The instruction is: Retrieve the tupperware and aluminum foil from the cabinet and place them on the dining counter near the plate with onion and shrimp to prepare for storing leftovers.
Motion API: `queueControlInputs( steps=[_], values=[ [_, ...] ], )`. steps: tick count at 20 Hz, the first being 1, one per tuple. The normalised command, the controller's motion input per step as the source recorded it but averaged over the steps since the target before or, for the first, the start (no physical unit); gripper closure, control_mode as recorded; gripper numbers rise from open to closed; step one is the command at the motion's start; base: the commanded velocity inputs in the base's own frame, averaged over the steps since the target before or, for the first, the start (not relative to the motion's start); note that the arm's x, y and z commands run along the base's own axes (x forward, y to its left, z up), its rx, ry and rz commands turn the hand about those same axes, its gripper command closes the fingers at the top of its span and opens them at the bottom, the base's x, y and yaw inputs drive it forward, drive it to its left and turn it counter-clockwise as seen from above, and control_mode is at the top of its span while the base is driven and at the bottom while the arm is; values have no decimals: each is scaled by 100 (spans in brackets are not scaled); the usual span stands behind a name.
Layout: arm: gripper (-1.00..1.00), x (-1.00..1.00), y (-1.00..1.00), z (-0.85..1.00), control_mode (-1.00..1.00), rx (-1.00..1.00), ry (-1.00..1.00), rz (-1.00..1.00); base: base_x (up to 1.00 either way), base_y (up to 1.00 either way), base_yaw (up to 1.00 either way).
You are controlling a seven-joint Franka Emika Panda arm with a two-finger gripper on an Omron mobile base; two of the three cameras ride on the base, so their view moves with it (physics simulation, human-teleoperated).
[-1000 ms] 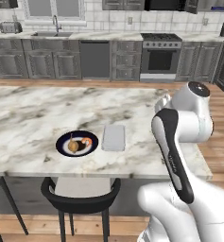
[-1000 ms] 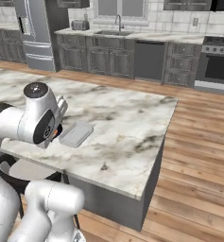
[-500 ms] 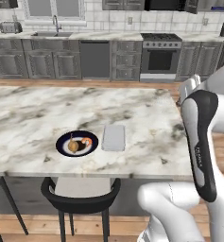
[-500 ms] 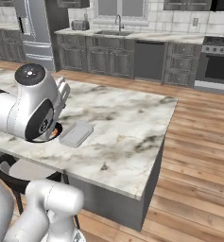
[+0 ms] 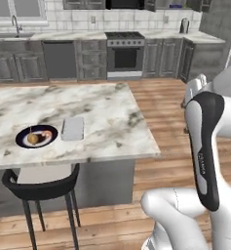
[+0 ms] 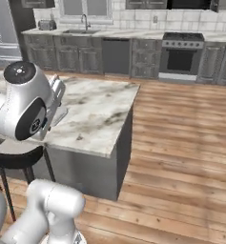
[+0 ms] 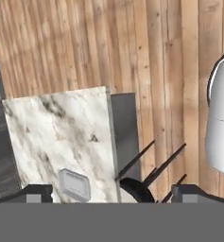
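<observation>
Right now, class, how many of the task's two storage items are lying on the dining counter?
1. The tupperware lies flat on the dining counter, just right of the plate with onion and shrimp. No foil box is visible there.

plate and tupperware side by side on the desk

the plate with onion and shrimp (image 5: pixel 36 137) lies on the desk (image 5: pixel 102 112) near its front edge, the tupperware (image 5: pixel 72 128) just to its right, apart from it. a stool (image 5: pixel 41 188) stands under that edge. behind the desk, a range (image 5: pixel 124 54) sits against the back wall, a sink (image 5: pixel 7 35) to its left.
</observation>
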Motion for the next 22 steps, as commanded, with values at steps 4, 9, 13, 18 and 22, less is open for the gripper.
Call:
queueControlInputs(
  steps=[4,9,13,18,22],
  values=[
    [-100,0,0,0,100,0,0,0,-1,-100,-49],
    [-100,0,0,0,100,0,0,0,13,-100,-44],
    [-100,0,0,0,100,0,0,0,56,-100,-28],
    [-100,0,0,0,100,0,0,0,91,-72,-7],
    [-100,0,0,0,100,0,0,0,100,-36,0]
  ],
)
